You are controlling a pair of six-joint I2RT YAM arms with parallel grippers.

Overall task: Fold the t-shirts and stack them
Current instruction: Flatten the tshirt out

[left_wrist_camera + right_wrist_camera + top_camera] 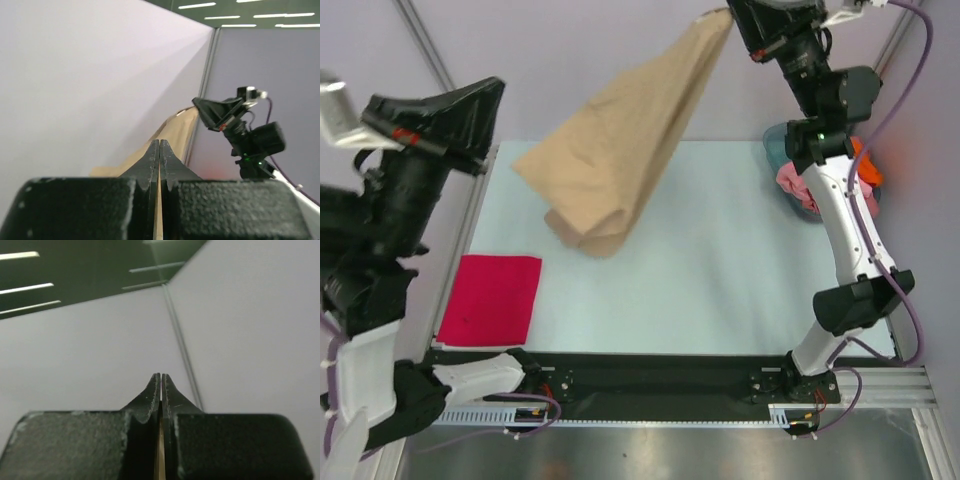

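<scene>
A large tan t-shirt [620,140] hangs from my right gripper [726,16], which is raised high at the back and shut on the shirt's top corner. The shirt's lower end swings in the air above the table [720,280]. In the right wrist view a tan sliver shows between the closed fingers of the right gripper [161,376]. My left gripper [498,88] is raised at the left, shut, its tip apart from the shirt. The left wrist view shows the left gripper [159,142] with the tan t-shirt [177,127] behind it. A folded magenta-red t-shirt [490,300] lies flat at the near left.
A teal basin [775,140] stands at the table's back right, behind the right arm, holding a pink shirt [795,185] and an orange one [868,165]. Grey partition walls close the back and sides. The black base rail [650,375] runs along the near edge.
</scene>
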